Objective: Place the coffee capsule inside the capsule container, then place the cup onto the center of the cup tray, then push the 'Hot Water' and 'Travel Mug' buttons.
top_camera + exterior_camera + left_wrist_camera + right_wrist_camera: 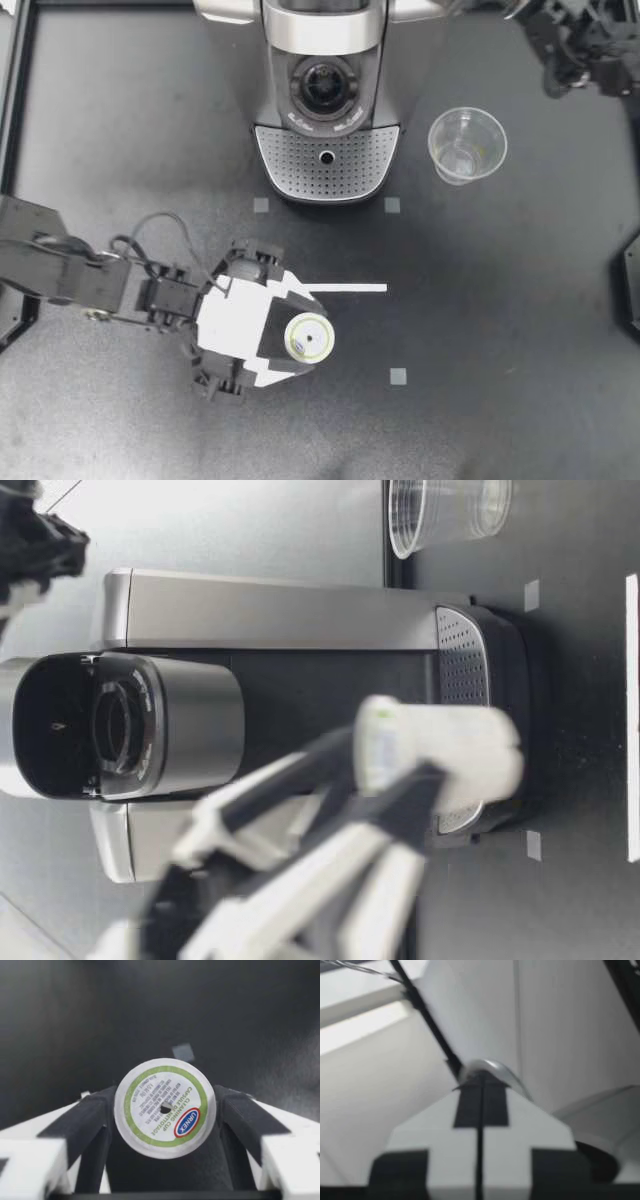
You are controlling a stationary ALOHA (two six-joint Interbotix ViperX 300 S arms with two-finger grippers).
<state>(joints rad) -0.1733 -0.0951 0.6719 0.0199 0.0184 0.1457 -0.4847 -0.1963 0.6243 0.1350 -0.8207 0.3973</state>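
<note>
My left gripper (303,338) is shut on the white coffee capsule (309,337), which it holds lid-up over the table's front middle. In the left wrist view both dark fingers (95,1117) press the capsule (165,1107) from two sides. Seen from table height, the capsule (440,752) hangs above the table in front of the coffee machine (300,610). The machine's capsule container (322,88) stands open, with the perforated cup tray (327,160) below it. A clear plastic cup (466,145) stands upright right of the machine. My right gripper (556,78) is shut and empty at the far right, fingers (480,1090) together.
A white tape strip (345,289) and small grey square markers (398,376) lie on the dark table. Black frame rails run along the left edge (18,90). The coffee machine (325,100) fills the back middle.
</note>
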